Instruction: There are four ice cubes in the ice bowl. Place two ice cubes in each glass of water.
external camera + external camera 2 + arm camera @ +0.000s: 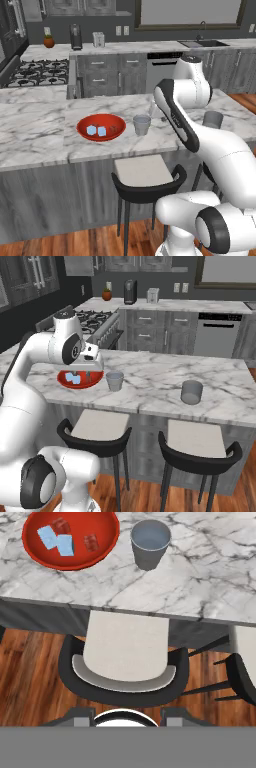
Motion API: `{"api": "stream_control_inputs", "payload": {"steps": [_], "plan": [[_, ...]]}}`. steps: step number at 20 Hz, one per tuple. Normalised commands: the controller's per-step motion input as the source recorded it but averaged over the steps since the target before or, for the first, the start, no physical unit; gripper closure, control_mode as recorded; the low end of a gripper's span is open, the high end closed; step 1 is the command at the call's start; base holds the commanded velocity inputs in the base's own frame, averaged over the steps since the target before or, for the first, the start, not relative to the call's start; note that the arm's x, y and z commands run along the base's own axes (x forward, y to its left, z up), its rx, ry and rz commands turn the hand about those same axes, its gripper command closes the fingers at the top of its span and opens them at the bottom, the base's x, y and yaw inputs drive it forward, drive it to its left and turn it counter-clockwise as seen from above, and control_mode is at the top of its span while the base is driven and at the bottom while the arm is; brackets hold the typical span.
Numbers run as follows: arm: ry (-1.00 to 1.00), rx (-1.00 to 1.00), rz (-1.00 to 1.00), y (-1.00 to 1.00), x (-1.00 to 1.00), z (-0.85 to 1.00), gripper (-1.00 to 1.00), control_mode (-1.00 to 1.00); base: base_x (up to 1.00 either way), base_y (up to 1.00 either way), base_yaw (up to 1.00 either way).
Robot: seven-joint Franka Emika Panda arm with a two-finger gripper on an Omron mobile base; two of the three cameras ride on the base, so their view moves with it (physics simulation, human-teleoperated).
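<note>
Pincer (91, 372), seemingly open and empty though poorly seen, hangs away from the wide glossy red bowl (107, 539), the near grey tumbler (150, 543) just beside. Step in hand looks like the approach: lowering onto a pale translucent ice cube (65, 545) comes next.

The marble counter (45, 135) has lots of bare room to the left of the red bowl (101, 127) and in front of it, so a hand could come in from there. A grey glass (142, 124) stands just beside the bowl on its right and blocks that side, and the robot's own white arm (180, 107) hangs over the counter past the glass. Between this glass and the other glass (192, 392) the counter is wide open, and two stools (100, 428) stand below the counter's front edge.
</note>
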Motion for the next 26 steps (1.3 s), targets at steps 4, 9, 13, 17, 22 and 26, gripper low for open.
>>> {"api": "stream_control_inputs", "payload": {"steps": [4, 9, 13, 17, 22, 26], "plan": [[-0.03, 0.0, 0.02, 0.03, 0.0, -0.02, -1.0, -1.0, 0.0, 0.0, 0.0], [-0.01, 0.0, 0.13, 0.16, 0.0, -0.02, -1.0, -1.0, 0.0, 0.0, 0.0], [0.0, 0.0, 0.12, 0.26, 0.0, -0.01, -1.0, -1.0, 0.0, 0.0, 0.0], [0.0, 0.0, 0.1, 0.36, 0.0, -0.01, -1.0, -1.0, 0.0, 0.0, 0.0], [0.0, 0.0, 0.05, 0.55, 0.0, 0.0, -1.0, -1.0, 0.0, 0.0, 0.0], [0.0, 0.0, 0.01, 0.54, 0.0, -0.04, -1.0, -1.0, 0.0, 0.0, 0.0]]}}
